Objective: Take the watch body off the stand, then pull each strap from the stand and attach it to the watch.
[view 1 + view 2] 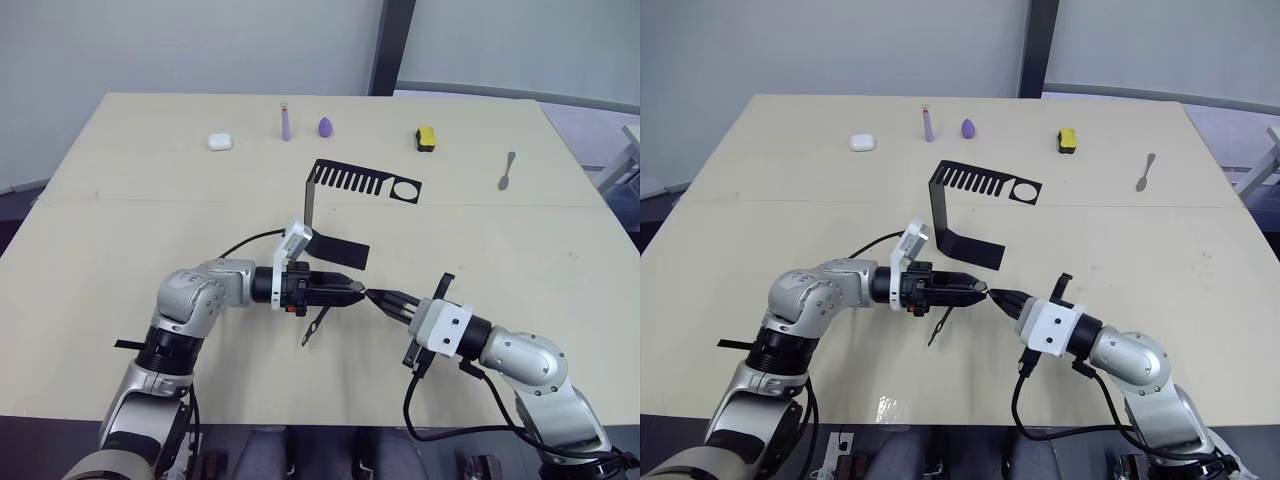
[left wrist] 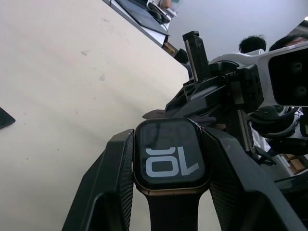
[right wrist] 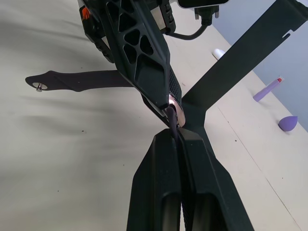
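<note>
The watch (image 2: 171, 156), a rounded-square case with dark screen, white marks and coppery rim, is held above the near counter. One dark strap (image 1: 317, 326) hangs from it; another (image 3: 174, 126) meets its edge. The black stand (image 1: 335, 205) sits upright just beyond.

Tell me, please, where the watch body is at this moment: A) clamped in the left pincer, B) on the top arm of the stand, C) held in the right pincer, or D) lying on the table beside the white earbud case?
A: the left wrist view shows the watch body clamped between the fingers of the left pincer, off the stand.
</note>
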Controlling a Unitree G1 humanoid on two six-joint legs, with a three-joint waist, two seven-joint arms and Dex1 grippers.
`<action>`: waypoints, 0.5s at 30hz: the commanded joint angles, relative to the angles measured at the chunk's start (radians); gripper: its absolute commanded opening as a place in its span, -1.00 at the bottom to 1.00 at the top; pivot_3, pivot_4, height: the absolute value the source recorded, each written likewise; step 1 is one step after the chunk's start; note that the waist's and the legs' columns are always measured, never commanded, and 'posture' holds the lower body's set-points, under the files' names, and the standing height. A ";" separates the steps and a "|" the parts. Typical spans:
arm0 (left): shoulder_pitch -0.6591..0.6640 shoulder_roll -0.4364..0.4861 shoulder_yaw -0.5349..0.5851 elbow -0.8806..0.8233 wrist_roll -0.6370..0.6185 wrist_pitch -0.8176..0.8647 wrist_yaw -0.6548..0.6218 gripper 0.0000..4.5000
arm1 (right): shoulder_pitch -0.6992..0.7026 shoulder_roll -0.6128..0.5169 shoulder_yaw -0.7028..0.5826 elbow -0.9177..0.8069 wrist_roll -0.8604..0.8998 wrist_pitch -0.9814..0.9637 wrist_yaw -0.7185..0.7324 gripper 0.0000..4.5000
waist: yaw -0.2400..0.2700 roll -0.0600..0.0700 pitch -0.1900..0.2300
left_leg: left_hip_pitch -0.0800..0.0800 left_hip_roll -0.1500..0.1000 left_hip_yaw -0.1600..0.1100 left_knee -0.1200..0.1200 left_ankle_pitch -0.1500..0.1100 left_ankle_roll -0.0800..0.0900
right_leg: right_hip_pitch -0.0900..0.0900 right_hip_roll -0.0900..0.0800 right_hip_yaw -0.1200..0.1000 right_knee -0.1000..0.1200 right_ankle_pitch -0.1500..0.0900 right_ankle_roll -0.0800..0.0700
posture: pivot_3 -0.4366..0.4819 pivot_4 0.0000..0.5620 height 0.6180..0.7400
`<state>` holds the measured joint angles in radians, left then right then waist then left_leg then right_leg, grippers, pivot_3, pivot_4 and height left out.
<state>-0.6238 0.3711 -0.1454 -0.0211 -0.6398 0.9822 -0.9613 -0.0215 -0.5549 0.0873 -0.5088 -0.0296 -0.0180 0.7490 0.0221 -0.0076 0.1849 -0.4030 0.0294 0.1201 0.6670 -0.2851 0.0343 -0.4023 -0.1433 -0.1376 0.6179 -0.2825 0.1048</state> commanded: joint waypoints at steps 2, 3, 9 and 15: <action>-0.009 -0.040 -0.041 -0.042 -0.012 -0.006 -0.002 -0.29 | -0.022 0.019 0.029 -0.068 0.018 0.000 -0.019 -1.00 | 0.000 0.000 0.000 | 0.000 0.000 0.000 0.000 0.000 0.000 | 0.000 0.000 0.000 0.000 0.000 0.000 | -0.05 -0.47 1.00; -0.011 -0.041 -0.042 -0.043 -0.013 -0.005 -0.001 -0.29 | -0.022 0.020 0.030 -0.070 0.018 0.004 -0.019 -1.00 | 0.000 0.000 0.000 | 0.000 0.000 0.000 0.000 0.000 0.000 | 0.000 0.000 0.000 0.000 0.000 0.000 | -0.05 -0.47 1.00; -0.011 -0.054 -0.046 -0.067 -0.020 0.005 0.011 -0.29 | -0.024 0.023 0.034 -0.079 0.009 0.018 -0.023 -1.00 | 0.000 0.000 0.000 | 0.000 0.000 0.000 0.000 0.000 0.000 | 0.000 0.000 0.000 0.000 0.000 0.000 | -0.05 -0.47 1.00; -0.003 -0.062 -0.050 -0.081 -0.022 0.006 0.023 -0.29 | -0.020 0.026 0.041 -0.085 -0.003 0.022 -0.028 -1.00 | 0.000 0.000 0.000 | 0.000 0.000 0.000 0.000 0.000 0.000 | 0.000 0.000 0.000 0.000 0.000 0.000 | -0.05 -0.47 1.00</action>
<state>-0.6230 0.3512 -0.1463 -0.0291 -0.6340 0.9852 -0.9250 -0.0223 -0.5438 0.0924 -0.5113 -0.0413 0.0221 0.7379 0.0221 -0.0076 0.1849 -0.4030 0.0294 0.1201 0.6670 -0.2851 0.0343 -0.4024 -0.1433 -0.1375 0.6179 -0.2825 0.1048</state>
